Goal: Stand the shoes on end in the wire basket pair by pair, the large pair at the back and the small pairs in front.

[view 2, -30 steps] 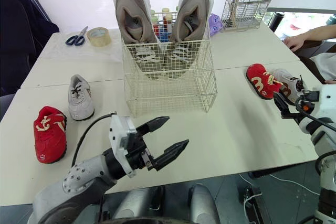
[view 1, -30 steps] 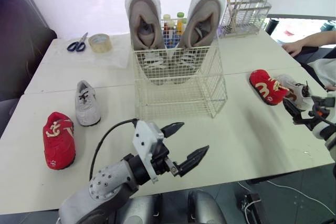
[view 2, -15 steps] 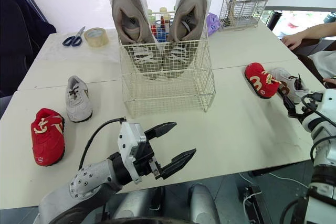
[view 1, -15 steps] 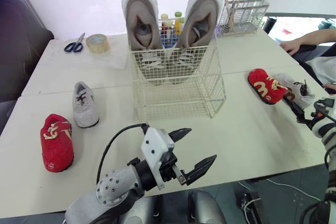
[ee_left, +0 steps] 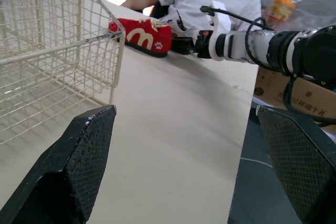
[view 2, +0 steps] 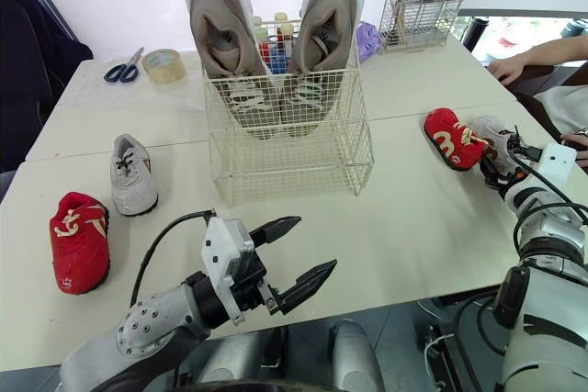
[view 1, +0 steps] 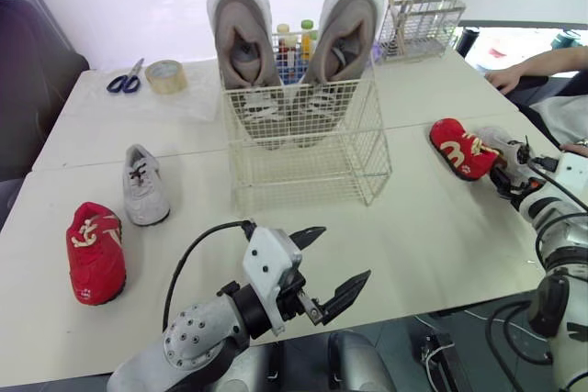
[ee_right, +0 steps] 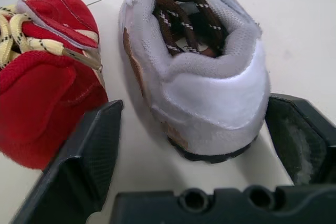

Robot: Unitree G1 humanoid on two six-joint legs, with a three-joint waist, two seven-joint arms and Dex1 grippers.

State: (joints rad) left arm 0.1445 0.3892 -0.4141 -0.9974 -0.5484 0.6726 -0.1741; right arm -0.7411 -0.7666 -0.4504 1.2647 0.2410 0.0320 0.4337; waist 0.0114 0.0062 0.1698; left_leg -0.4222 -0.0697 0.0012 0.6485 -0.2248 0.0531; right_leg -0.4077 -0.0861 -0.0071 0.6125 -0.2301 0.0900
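The wire basket (view 1: 308, 149) stands mid-table with the large beige pair (view 1: 241, 43) on end at its back. On the table's left lie a small grey shoe (view 1: 145, 197) and a small red shoe (view 1: 95, 252). On the right, another red shoe (view 1: 462, 148) lies beside a small white shoe with brown laces (ee_right: 199, 72). My right gripper (ee_right: 193, 103) is open with one finger on each side of the white shoe's heel, not touching it. Above the table's front edge, my left gripper (view 1: 344, 252) hovers open with nothing between its fingers.
Scissors (view 1: 124, 78) and a tape roll (view 1: 165, 74) lie at the back left. Bottles (view 1: 292, 43) stand behind the basket, and a wire rack with sticks (view 1: 418, 25) at the back right. A person's hand (view 1: 503, 80) rests on the table's right side.
My right gripper has moved in to the white shoe and now straddles its heel. The left gripper stays open near the front edge. The camera has shifted a little.
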